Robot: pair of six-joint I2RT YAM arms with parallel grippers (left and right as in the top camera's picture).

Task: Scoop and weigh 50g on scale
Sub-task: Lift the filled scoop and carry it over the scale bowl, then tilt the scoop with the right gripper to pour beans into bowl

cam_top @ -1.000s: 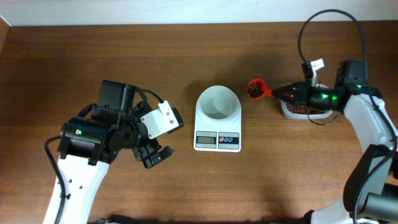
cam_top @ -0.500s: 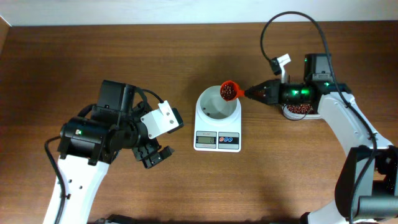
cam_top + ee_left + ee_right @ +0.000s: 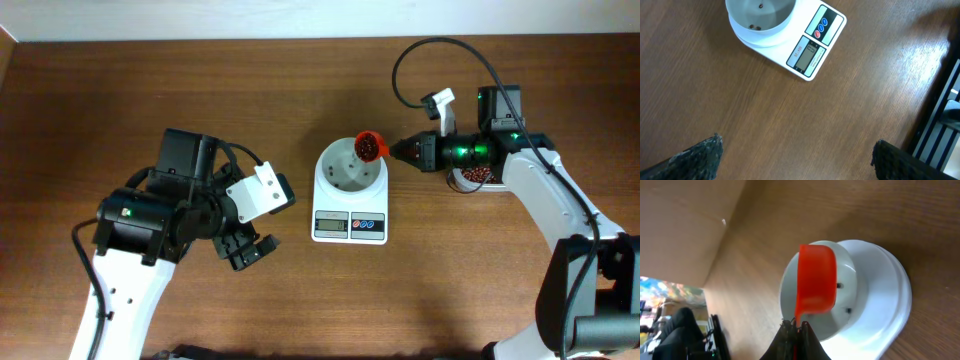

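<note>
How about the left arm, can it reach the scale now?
Probably yes: only bare table lies between its open jaws and the scale; the scoop hangs over the bowl's far side.

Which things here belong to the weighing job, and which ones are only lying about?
In the job: scale with bowl, scoop, beans, tub, right claw shut on the scoop.
Idle: left claw, open, apart from the scale; black cable looped near the right claw.
</note>
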